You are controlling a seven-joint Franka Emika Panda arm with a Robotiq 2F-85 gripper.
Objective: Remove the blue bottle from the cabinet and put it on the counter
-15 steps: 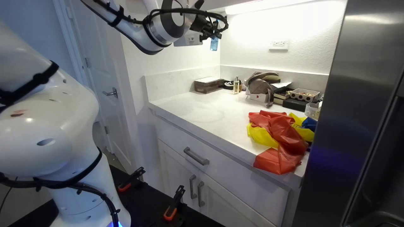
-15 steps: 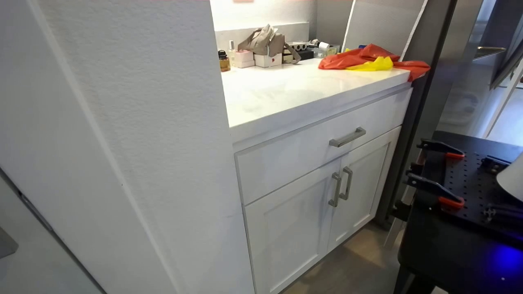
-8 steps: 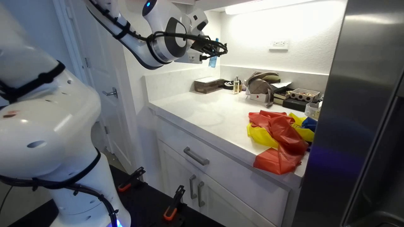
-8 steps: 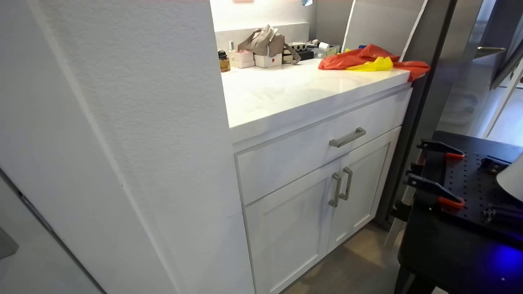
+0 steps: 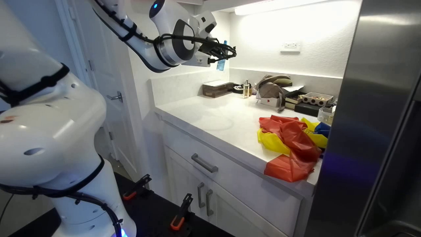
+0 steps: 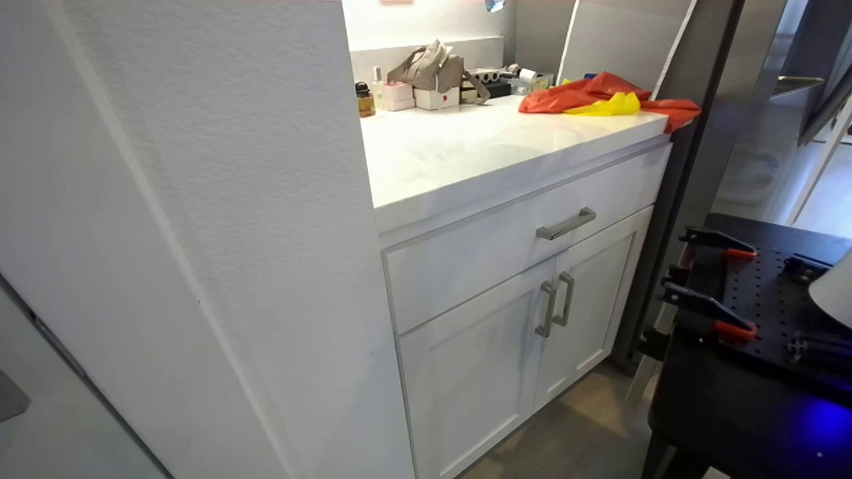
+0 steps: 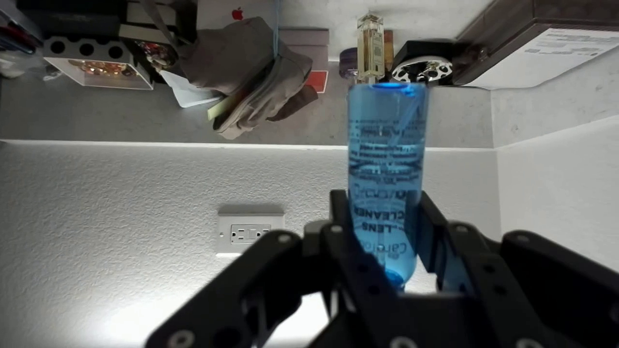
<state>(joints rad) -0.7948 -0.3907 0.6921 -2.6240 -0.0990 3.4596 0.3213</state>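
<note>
My hand [image 7: 384, 210] is clamped on a slim blue lens cleaner bottle [image 7: 385, 169], one finger to each side. I hold it base down, slightly tilted, above the counter [image 5: 210, 115] and apart from it. In the wrist view its writing is upside down: "LENS CLEANER" is legible, a line beginning "Care" only in part, and the smaller print is blurred.

Along the counter's back edge, a polka-dot tray [image 7: 72, 48] contains small gold and reddish pieces. A white box [image 7: 217, 14] bears a red Apple logo, with a taupe cloth bag [image 7: 227, 53] over it. Nearer the back corner, a slim glass bottle [image 7: 371, 48] contains golden liquid, its label too small to read. Close by that corner, a smoky brown box [image 5: 213, 90] has fine print on its pale top. A crumpled red-and-yellow heap [image 5: 292, 148] overhangs the front edge.
</note>
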